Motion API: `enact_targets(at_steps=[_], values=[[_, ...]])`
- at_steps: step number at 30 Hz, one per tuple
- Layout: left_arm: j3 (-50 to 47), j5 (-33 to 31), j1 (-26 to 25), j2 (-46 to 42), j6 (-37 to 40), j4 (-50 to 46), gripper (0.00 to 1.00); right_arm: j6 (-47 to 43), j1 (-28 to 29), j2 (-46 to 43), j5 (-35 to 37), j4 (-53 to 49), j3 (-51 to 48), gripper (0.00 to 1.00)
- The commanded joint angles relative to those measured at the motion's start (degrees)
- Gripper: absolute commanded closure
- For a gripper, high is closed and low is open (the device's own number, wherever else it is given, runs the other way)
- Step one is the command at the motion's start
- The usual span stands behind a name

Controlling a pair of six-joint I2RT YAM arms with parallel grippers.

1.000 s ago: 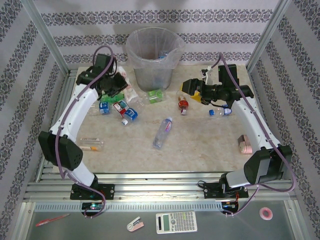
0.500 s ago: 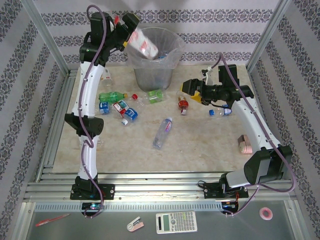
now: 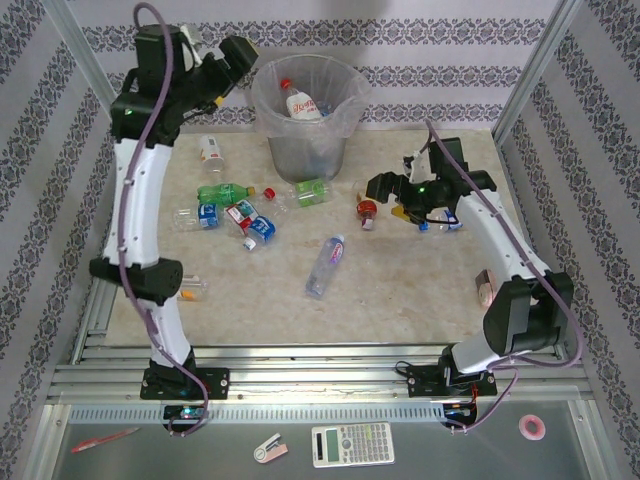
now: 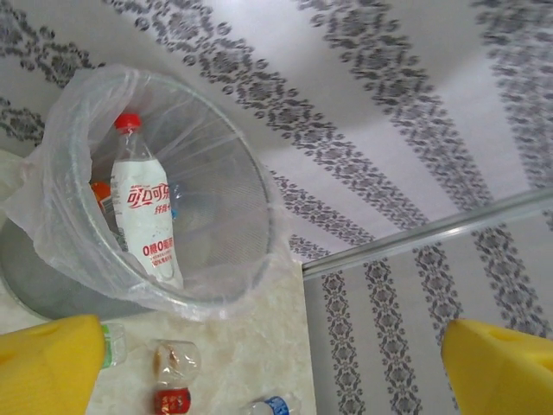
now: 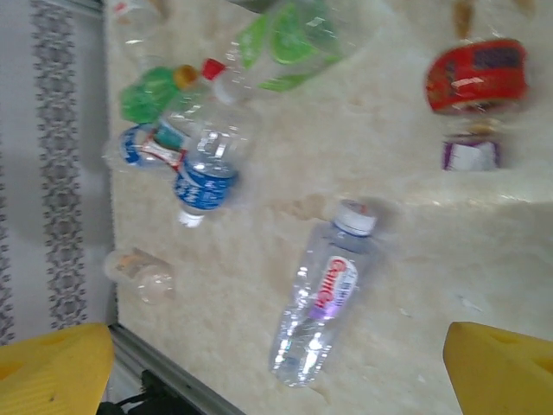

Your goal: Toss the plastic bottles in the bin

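I am at the drop step, I think. My left gripper (image 3: 240, 55) is hanging high beside the round grey bin with the clear bag inside (image 3: 300, 150). Its yellow fingers are spread wide, with nothing between them.

A clear plastic bottle with a white label and a red cap (image 4: 145, 220) is sitting inside the bin. It is leaning on the bin's wall, its long side running up and down and its cap pointing up at the rim.

Many more bottles are lying on the pale desk (image 3: 400, 280). My right gripper (image 3: 378, 186) is hovering low with its fingers wide apart too, just beside a small bottle with a red label (image 3: 366, 210). I cannot tell which way that one is pointing.

A long clear bottle with a pale cap (image 3: 325, 265) is lying flat in the middle of the desk. Its cap is pointing away from my bases and a little right. For the next move, I am guessing a gripper needs to come down with its fingers across a bottle's long side.
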Motion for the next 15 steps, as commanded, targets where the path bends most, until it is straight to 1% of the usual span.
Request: enact_targets(at_steps=[1,3,6,11,15], values=[[-6.34,0.64,-0.74,-4.36,7.37,-2.54,0.0,-2.37,0.28,1.49,4.89,-2.4,-0.42,0.02],[-11.39,1.18,-1.01,-7.43,9.26,-1.49,0.0,-3.01,0.66,2.87,6.29,-2.86,0.08,0.02],[-21.44,2.13,-1.18,-13.25,10.83,2.54,0.0,-4.36,1.47,5.41,9.0,-4.04,1.47,0.02],[-38.32,3.18,-1.33,-23.1,11.35,10.1,0.0,-6.26,2.6,10.63,13.39,-5.36,5.61,0.02],[-48.48,4.77,-1.35,-29.54,11.26,13.53,0.0,-7.07,2.82,15.56,15.86,-5.68,10.05,0.02]])
